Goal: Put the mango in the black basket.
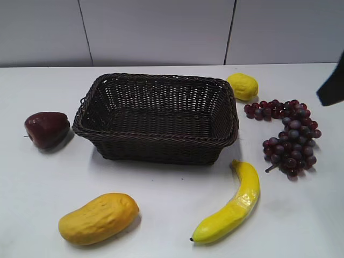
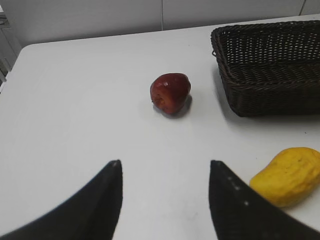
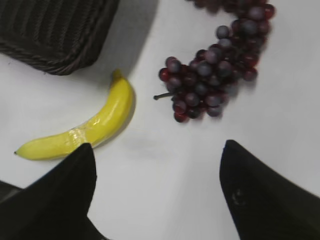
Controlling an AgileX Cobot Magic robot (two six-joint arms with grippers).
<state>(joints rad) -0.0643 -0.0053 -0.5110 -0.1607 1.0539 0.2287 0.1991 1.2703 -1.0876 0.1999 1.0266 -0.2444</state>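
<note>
The mango (image 1: 99,218) lies on the white table at the front left, in front of the black basket (image 1: 156,141). In the left wrist view the mango (image 2: 290,175) lies at the lower right, just right of my open, empty left gripper (image 2: 165,164), and the black basket (image 2: 250,92) stands at the upper right. My right gripper (image 3: 157,147) is open and empty above the table at the far right. In the exterior view only a dark tip of the right gripper (image 1: 332,86) shows at the right edge; the left gripper is out of that view.
A dark red apple (image 1: 47,129) (image 2: 170,93) lies left of the basket. A banana (image 1: 231,207) (image 3: 85,127) lies at the front right. Grapes (image 1: 290,134) (image 3: 215,70) lie at the right. A lemon (image 1: 242,86) lies behind the basket's right corner.
</note>
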